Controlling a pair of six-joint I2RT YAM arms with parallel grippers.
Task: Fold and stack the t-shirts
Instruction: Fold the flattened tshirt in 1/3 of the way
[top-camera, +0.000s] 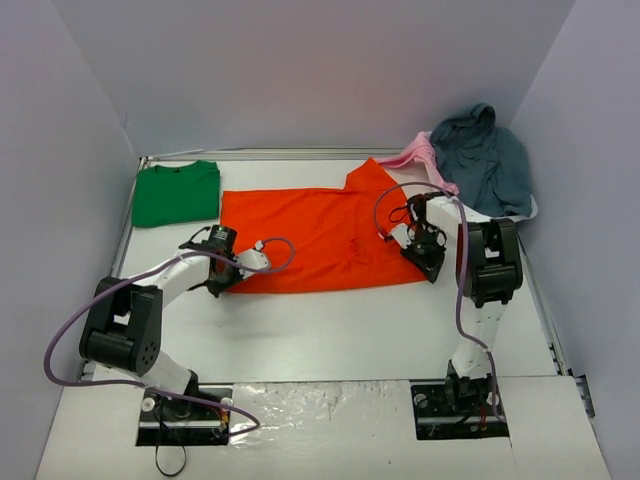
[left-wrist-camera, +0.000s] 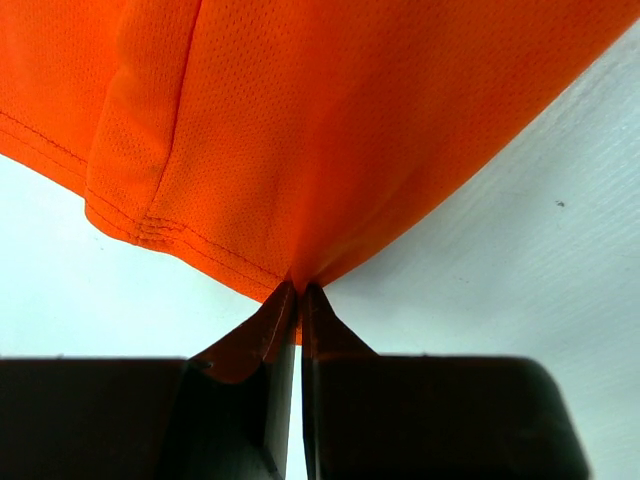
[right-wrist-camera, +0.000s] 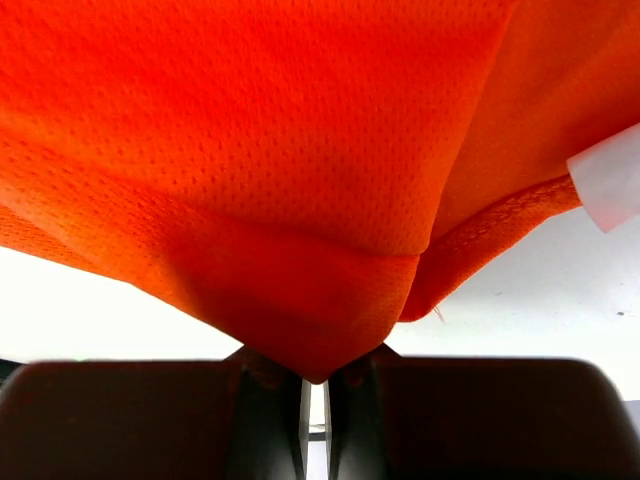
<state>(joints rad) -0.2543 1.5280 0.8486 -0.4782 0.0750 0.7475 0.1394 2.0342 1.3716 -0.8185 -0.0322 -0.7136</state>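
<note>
- Orange t-shirt (top-camera: 320, 235), spread flat mid-table
- Pinched at near-left corner by left gripper (left-wrist-camera: 300, 292), at near-right edge by right gripper (right-wrist-camera: 315, 378), both clenched
- Lift evenly, fold toward far edge, keeping cloth taut

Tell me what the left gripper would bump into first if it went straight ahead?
The bright orange mesh t-shirt. The left gripper pinches its hem, so going straight on it would likely push into more of that cloth, over the white table.
</note>
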